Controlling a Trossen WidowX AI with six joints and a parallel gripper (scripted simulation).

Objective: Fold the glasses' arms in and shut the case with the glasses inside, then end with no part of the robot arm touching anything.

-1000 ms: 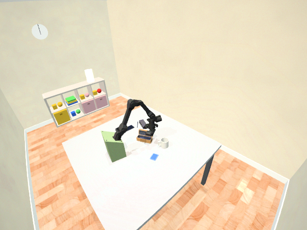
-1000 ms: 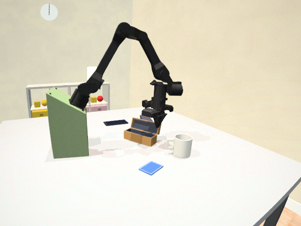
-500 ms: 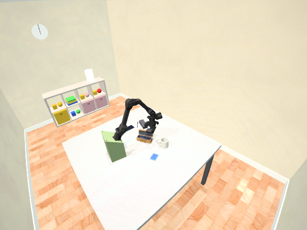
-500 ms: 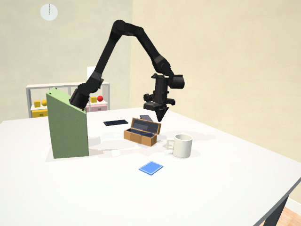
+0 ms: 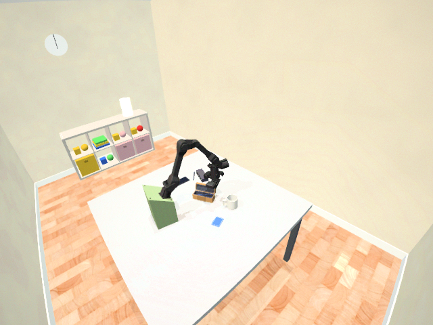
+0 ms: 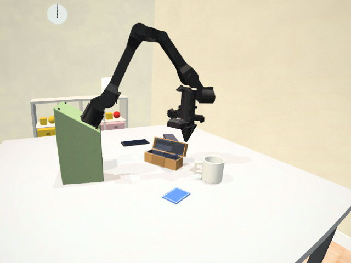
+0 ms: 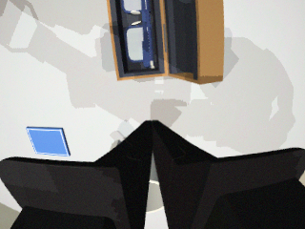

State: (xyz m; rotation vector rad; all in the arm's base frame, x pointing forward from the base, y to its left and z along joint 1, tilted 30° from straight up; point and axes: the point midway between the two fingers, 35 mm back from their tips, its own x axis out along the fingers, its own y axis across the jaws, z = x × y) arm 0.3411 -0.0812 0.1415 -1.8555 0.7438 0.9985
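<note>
The case (image 5: 203,198) (image 6: 163,162) (image 7: 210,43) stands open on the table (image 5: 168,252) (image 6: 113,221) (image 7: 29,88), and the gripper (image 5: 210,185) (image 6: 186,141) (image 7: 151,126) hangs over it near the lid's end, touching nothing that I can see. Its jaws are pressed together with nothing between them, which makes sense: closed tips make one firm point for pushing a lid, and nothing here needs pinching. The height, I judge, lets the arm (image 5: 177,162) (image 6: 123,63) pass over the lid (image 5: 205,187) (image 6: 170,146) (image 7: 208,38) and come down behind it.

The glasses (image 7: 135,43) lie in the case, blue-framed with pale lenses. Their arms look folded along the frame, though the wrist view cuts off the far end, so I wouldn't swear to both. The case is tan outside and dark within, its lid tipped back on the hinge. (The mug (image 5: 232,202) (image 6: 213,170) sits near enough to deserve some care.) Shutting the lid and backing off seem to be what remains.

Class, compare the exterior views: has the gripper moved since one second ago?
Yes: the gripper has risen, judged against the case's open lid.
</note>
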